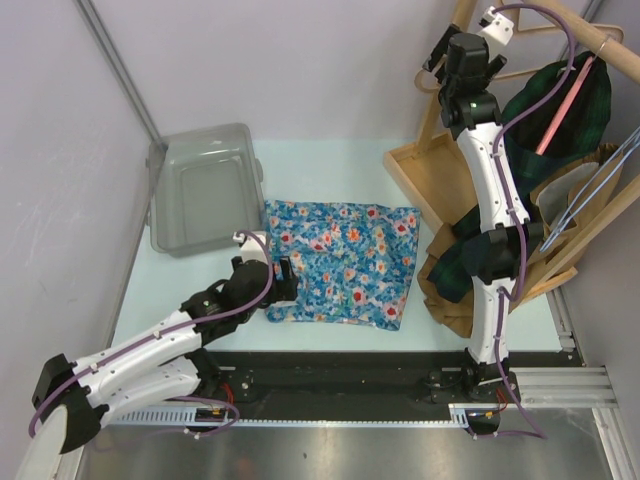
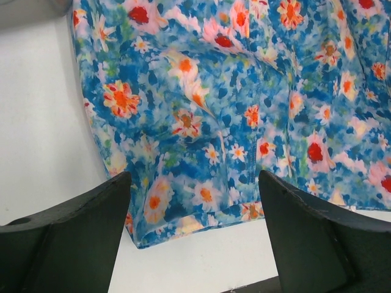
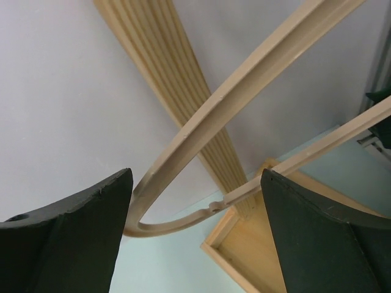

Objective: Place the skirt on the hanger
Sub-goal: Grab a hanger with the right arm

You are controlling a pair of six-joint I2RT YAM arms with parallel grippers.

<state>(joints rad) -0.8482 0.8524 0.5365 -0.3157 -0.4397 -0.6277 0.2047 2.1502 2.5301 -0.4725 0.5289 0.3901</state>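
Top external, surface: pale tabletop (image 1: pixel 322 165) between grey walls; grey bin (image 1: pixel 205 188) at far left, wooden rack (image 1: pixel 435 180) at far right.
Hidden parts: the right arm crosses the rack and a dark plaid garment (image 1: pixel 560 110); the hanger (image 3: pixel 244 85) is cut off by the frame, hook unseen.
Position of skirt (image 1: pixel 345 260): flat, mid-tabletop.
State of left hand (image 2: pixel 192 183): open, astride the skirt's near left corner; contact cannot be told.
State of right hand (image 3: pixel 195 177): open, raised at the hanger's curved end, well apart from the skirt.

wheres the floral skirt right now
In the top view the floral skirt lies spread mid-table, right of the grey bin, the open left gripper at its near-left corner.
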